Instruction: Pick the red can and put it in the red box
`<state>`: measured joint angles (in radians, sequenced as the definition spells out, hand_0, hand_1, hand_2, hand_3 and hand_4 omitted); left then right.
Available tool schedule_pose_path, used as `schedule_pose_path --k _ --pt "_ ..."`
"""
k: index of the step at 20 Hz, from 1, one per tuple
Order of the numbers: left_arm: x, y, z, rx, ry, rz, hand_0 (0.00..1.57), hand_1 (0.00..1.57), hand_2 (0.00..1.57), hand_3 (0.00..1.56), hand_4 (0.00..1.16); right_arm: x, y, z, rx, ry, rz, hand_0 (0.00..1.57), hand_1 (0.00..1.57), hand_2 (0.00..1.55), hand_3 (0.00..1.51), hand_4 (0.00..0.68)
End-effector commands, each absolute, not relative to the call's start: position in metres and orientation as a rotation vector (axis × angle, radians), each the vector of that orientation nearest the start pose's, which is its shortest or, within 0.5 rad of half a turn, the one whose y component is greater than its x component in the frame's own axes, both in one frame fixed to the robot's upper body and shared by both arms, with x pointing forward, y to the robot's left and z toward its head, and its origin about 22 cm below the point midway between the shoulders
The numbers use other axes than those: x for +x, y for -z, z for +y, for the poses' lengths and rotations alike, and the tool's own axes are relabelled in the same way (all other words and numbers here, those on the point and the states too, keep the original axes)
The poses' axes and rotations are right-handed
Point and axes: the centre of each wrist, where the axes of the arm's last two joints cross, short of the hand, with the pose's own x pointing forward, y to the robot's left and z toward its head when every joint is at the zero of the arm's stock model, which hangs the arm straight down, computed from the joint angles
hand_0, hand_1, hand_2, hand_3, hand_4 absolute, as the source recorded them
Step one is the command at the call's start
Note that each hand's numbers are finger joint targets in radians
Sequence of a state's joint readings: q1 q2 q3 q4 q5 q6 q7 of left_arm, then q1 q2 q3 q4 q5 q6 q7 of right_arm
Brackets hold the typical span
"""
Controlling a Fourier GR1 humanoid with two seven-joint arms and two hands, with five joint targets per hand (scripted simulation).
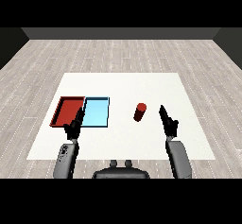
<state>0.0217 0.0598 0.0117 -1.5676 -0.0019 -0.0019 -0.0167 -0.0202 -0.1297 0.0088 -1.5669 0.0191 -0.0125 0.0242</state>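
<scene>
Red can (140, 112) upright between light blue tray (96, 113) and right hand (169, 123).

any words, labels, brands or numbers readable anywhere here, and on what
None can be read.
The red can shows plain red, no label visible.
The red tray and the light blue tray are plain, with no markings.
The white table, the left hand and the right hand carry no text.

White table (123, 83) on pale grey wood-plank floor (118, 53), dark wall (120, 33) behind.
</scene>
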Motion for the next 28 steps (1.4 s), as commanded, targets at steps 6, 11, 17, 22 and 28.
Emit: schedule_pose_path --k 6,11,17,22,28 --pt "0.252 -0.014 0.238 0.081 0.093 -1.542 0.0 0.0 0.0 0.0 0.0 0.29 -0.004 -0.346 -0.089 -0.028 -1.575 0.0 0.0 0.0 0.0 0.0" --pt "0.239 -0.015 0.244 -0.004 0.0 -1.99 0.0 0.0 0.0 0.0 0.0 0.286 -0.031 -0.347 0.0 -0.025 -1.915 0.0 0.0 0.0 0.0 0.0" --pt "0.234 -0.025 0.25 0.015 0.023 -2.038 0.0 0.0 0.0 0.0 0.0 0.304 0.004 -0.327 0.049 -0.029 -1.926 0.0 0.0 0.0 0.0 0.0" --pt "0.256 -0.027 0.245 -0.015 0.0 -2.02 0.0 0.0 0.0 0.0 0.0 0.295 -0.002 -0.35 0.032 -0.038 -1.903 0.0 0.0 0.0 0.0 0.0" --pt "0.257 -0.011 0.247 -0.018 -0.01 -2.043 0.0 0.0 0.0 0.0 0.0 0.3 -0.002 -0.324 0.037 -0.044 -1.866 0.0 0.0 0.0 0.0 0.0"
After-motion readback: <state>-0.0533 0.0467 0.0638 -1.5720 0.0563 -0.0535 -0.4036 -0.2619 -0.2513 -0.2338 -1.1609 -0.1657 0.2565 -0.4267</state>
